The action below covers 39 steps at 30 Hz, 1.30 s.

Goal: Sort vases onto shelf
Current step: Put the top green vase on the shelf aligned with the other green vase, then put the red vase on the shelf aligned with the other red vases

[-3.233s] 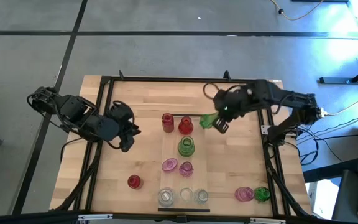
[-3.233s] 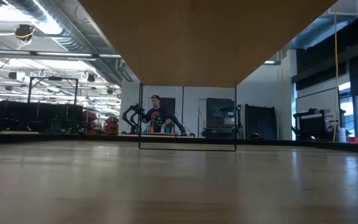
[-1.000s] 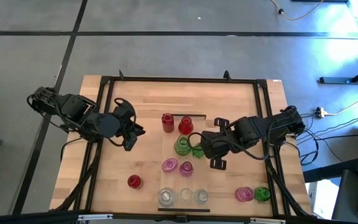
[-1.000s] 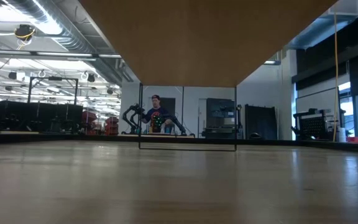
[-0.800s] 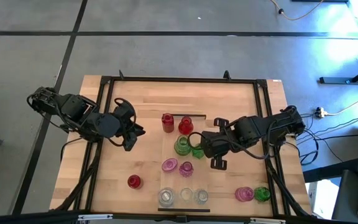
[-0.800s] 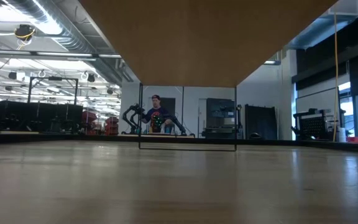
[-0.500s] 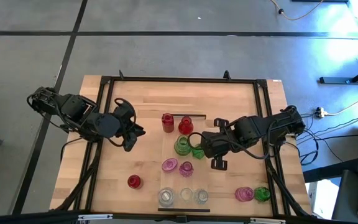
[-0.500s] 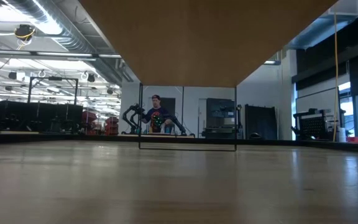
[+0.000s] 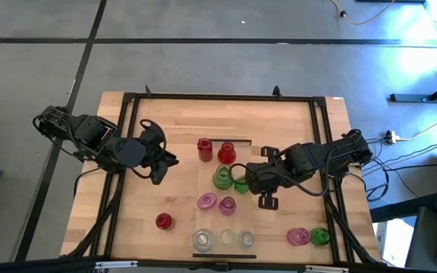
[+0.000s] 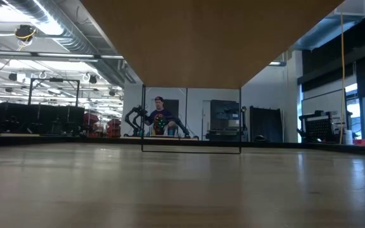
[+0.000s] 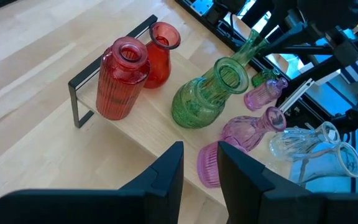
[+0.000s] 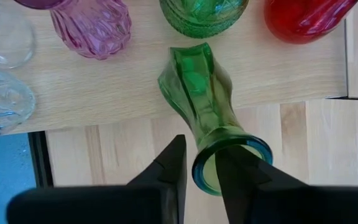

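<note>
At mid-frame on the shelf (image 9: 203,189), the right gripper (image 12: 199,163) brackets the green vase (image 12: 201,87)'s flared rim, fingers slightly parted. Glass looks light, slick, breakable: the neck suits gripping.

Shelf (image 9: 211,189): pale board, dark end strips.
On shelf: two red (image 9: 227,154), two green (image 9: 224,179), two pink (image 9: 207,202), three clear vases (image 9: 224,238).
Off shelf: red (image 9: 164,221), pink (image 9: 298,236), green (image 9: 319,236).

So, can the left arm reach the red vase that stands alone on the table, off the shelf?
Probably yes. The lone red vase stands on bare tabletop on the left arm's side, and nothing lies between it and the left claw. The shelf and the right claw are farther right.
</note>
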Tool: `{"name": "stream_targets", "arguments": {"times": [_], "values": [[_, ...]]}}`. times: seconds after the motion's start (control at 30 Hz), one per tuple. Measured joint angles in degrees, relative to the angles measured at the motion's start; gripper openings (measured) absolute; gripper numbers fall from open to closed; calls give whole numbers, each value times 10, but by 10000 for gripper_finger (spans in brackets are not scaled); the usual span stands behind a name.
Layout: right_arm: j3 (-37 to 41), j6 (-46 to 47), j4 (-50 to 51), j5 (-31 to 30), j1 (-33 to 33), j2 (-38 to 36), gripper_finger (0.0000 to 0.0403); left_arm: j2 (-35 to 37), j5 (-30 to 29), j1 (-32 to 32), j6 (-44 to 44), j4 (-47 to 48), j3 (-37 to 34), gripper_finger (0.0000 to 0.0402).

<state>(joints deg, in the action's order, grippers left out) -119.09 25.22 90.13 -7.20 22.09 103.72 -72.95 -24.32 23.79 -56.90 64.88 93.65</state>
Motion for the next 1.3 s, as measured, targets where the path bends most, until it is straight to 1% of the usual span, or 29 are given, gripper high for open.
{"name": "stream_targets", "arguments": {"times": [0.4,0.5,0.63,0.7,0.8,1.03,1.17,1.3], "values": [[-1,-2,-1,3,0,0,69,0,0,0,3,0,0,90],[-23,-9,-2,-1,0,0,69,0,0,0,3,0,0,90],[-63,-13,-2,-23,-4,-2,69,0,-2,0,4,0,0,90],[-75,-13,-2,-21,-9,-2,69,-2,-4,0,4,0,0,90],[-78,-13,-1,-9,-16,-2,69,-6,-3,0,5,0,0,90],[-74,-9,-1,-12,-15,-2,69,-26,12,0,6,1,0,90],[-74,7,-1,-22,-15,-2,69,-42,15,0,39,2,0,90],[-74,49,-1,-51,-15,-2,69,-58,41,0,78,6,0,90]]}}
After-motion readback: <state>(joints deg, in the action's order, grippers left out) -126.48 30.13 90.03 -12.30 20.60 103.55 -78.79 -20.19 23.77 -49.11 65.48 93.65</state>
